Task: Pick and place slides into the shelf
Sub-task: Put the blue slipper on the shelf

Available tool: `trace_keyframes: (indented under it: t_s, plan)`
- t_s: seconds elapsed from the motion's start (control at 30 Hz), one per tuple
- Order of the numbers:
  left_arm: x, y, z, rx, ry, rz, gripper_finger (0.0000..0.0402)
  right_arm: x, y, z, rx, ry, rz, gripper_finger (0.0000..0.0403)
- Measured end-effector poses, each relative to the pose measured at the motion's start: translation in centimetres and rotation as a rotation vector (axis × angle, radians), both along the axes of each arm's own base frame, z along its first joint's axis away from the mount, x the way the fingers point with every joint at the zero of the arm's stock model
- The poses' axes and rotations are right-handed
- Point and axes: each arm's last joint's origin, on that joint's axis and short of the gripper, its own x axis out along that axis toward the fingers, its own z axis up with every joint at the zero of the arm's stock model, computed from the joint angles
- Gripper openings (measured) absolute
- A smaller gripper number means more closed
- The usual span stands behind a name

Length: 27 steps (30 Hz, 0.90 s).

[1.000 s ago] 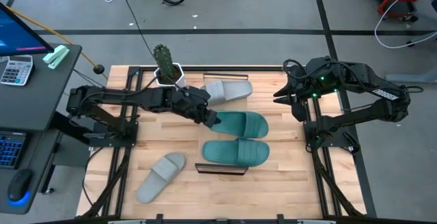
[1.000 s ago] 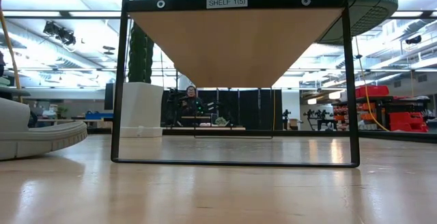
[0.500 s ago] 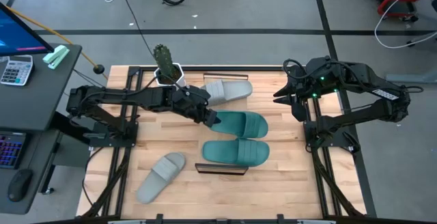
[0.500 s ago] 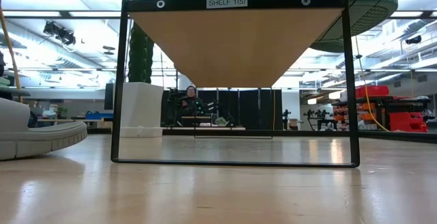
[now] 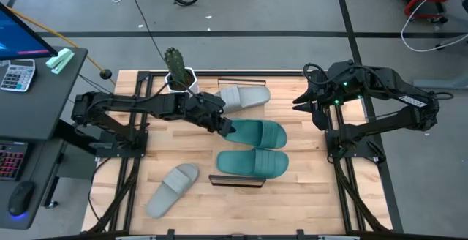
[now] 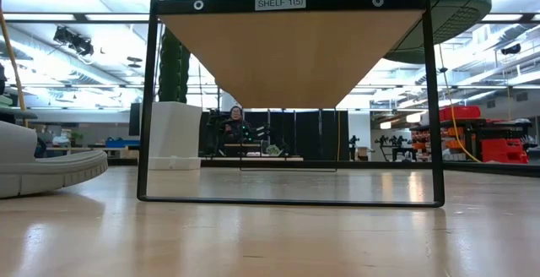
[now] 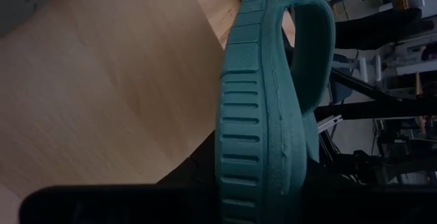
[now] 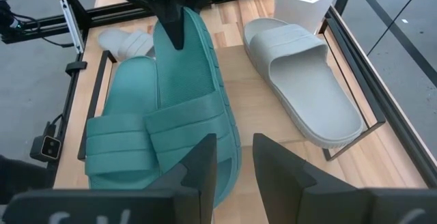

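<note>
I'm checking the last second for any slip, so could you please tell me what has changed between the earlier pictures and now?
The held teal slide has sunk slightly. The left claw stays shut on the heel end of the rear teal slide over the shelf, beside the front teal slide. The right claw still waits at the table's right edge. One grey slide remains on the shelf, the other grey slide on the table.

You have matt, rubbery-looking foam slides, the teal slide (image 7: 263, 115) ribbed along its sole edge and the grey slide (image 8: 307, 80) smooth, lying on the shelf (image 8: 252, 80) of pale, smooth wood with dark metal rails, over a slatted wooden tabletop (image 6: 270, 235) with a soft sheen.
</note>
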Motion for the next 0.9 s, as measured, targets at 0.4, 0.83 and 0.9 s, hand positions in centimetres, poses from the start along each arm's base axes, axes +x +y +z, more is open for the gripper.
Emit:
trace_keyframes:
  t_s: [0.4, 0.83, 0.9]
  plan:
    - [-0.26, -0.63, -0.39, -0.001, 0.046, -0.019, 0.0103, 0.00, 0.00, 0.00, 0.000, 0.000, 0.000, 0.0103]
    - [-0.39, -0.66, -0.55, 0.000, 0.067, -0.020, 0.0096, 0.00, 0.00, 0.00, 0.000, 0.000, 0.000, 0.0103]
    - [-0.40, -0.66, -0.56, 0.000, 0.069, -0.020, 0.0097, 0.00, 0.01, 0.00, 0.000, 0.000, 0.000, 0.0103]
